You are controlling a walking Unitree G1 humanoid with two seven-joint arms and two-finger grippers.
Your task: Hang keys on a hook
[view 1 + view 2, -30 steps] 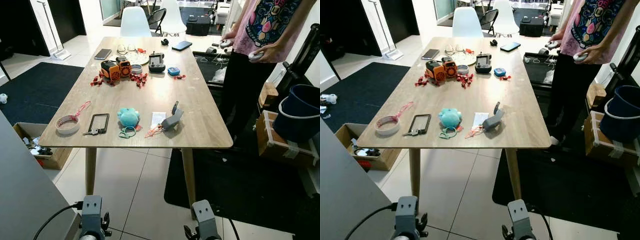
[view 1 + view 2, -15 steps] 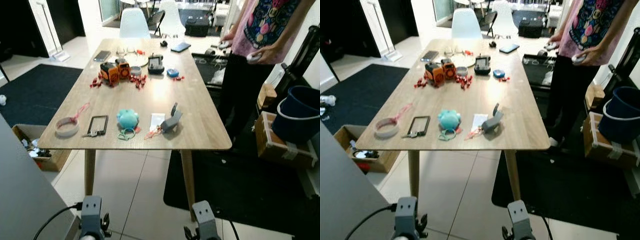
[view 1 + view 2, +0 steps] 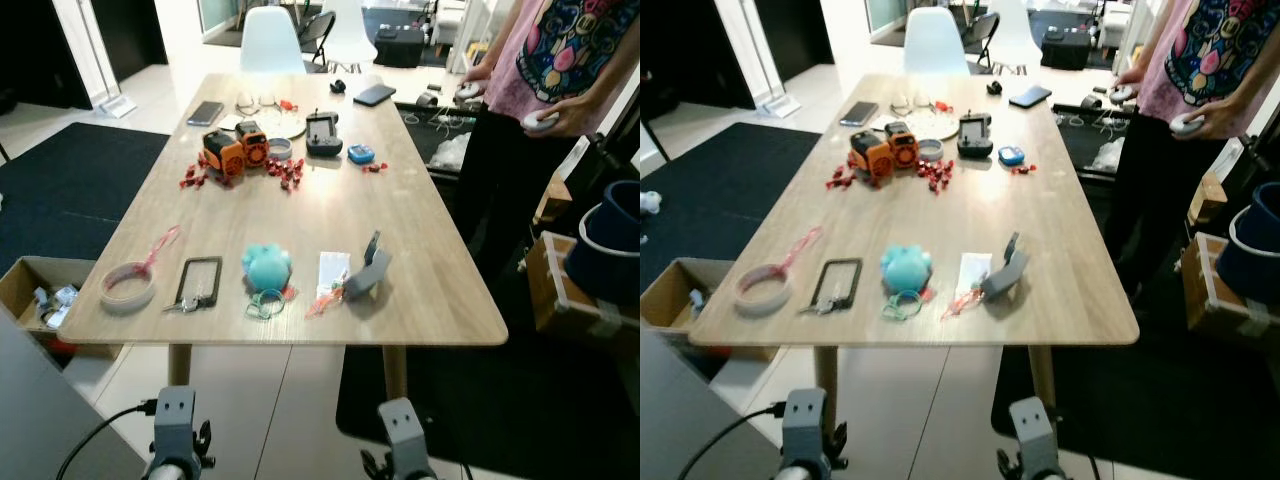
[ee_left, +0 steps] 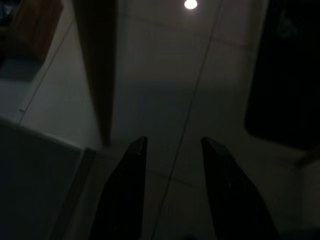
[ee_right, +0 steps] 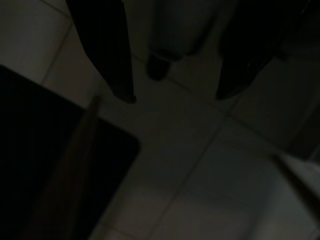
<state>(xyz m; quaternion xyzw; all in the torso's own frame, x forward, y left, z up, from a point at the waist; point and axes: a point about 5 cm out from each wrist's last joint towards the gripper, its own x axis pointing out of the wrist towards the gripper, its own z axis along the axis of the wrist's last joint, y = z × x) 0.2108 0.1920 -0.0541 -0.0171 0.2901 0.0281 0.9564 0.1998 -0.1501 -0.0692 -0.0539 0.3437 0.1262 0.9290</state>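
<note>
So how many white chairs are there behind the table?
2: one white chair at the table's far end, another just beyond it toward the right. Others may be hidden.

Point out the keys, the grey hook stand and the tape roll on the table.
keys (image 3: 187,303), left eye view, on the key bunch at the black frame's near end
grey hook stand (image 3: 368,278), left eye view, on its body
tape roll (image 3: 126,286), left eye view, on its rim

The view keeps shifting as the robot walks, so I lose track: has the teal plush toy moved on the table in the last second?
No. The teal plush toy sits between the black frame and the white card, as before; only the camera moved.
</note>
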